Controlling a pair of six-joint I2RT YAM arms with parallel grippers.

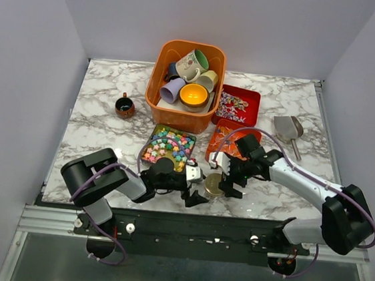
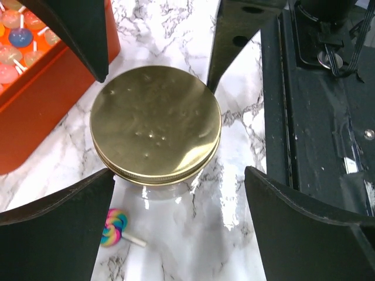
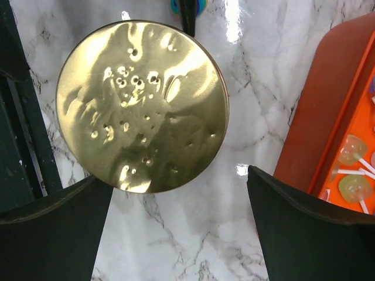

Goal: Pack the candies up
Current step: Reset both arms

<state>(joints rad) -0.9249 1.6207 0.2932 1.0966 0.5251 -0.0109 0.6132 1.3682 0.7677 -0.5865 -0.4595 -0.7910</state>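
The closed jar point(image 1: 214, 183) stands between the left gripper point(image 1: 198, 186) and right gripper point(image 1: 224, 176), both spread wide and equally near, its lid point(image 2: 155, 123) just ahead of their fingertips. Candies point(image 1: 168, 145) lie in trays point(image 2: 53, 105) behind it.

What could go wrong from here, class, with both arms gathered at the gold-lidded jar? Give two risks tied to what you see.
First, the left end effector and the right end effector both sit open around the same round jar with a gold metal lid; they might collide or tip it. Second, a small rainbow swirl lollipop lies loose on the white marble table, close beside the left end effector; it could be swept away or crushed.
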